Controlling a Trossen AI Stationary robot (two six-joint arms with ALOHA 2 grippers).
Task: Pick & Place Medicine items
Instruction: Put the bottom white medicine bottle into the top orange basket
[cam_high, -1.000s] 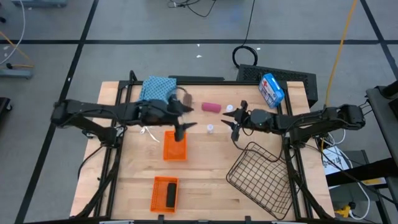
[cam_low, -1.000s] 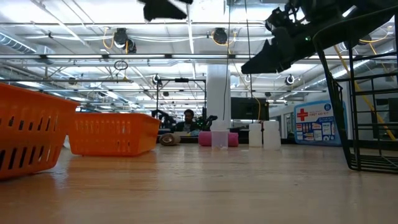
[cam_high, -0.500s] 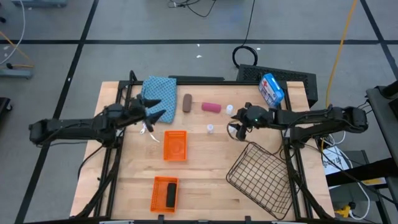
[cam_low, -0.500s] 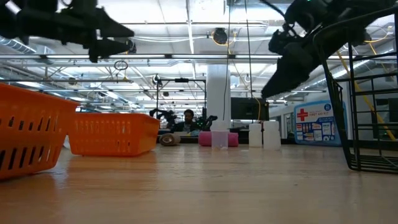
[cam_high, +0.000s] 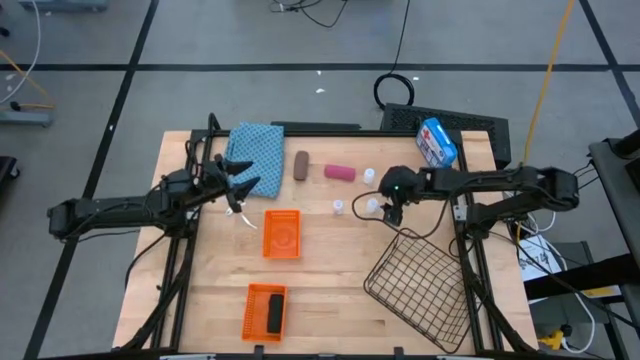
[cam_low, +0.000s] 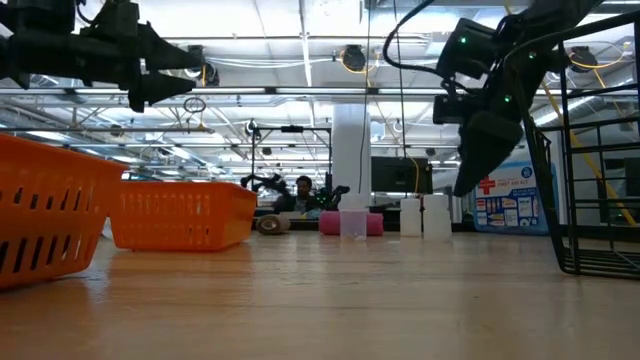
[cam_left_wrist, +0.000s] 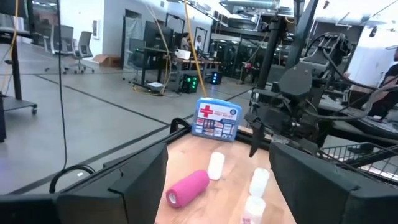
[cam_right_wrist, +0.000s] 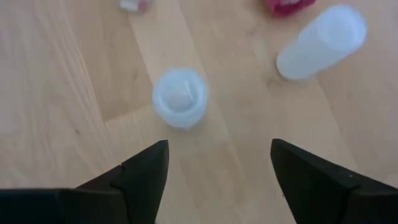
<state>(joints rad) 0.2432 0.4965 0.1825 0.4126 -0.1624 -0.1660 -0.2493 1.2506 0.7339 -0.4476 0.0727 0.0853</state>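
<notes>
A brown cylinder, a pink cylinder and white vials rest on the table at the far middle. A black cylinder lies in the near orange basket. My right gripper is open and tipped down above a third vial, which stands upright just ahead of its fingertips, untouched. My left gripper is open and nearly level, beside the teal cloth at the left, with nothing between its fingers.
A second orange basket sits mid-table. A wire basket lies at the near right, close to my right arm. A blue-and-white first-aid box stands at the far right corner. A person sits in the room beyond.
My left gripper has drawn back from above the middle orange basket toward the table's left edge, sinking and levelling out. My right gripper has tipped from nearly level to pointing steeply down and has come down a little over the vial.
</notes>
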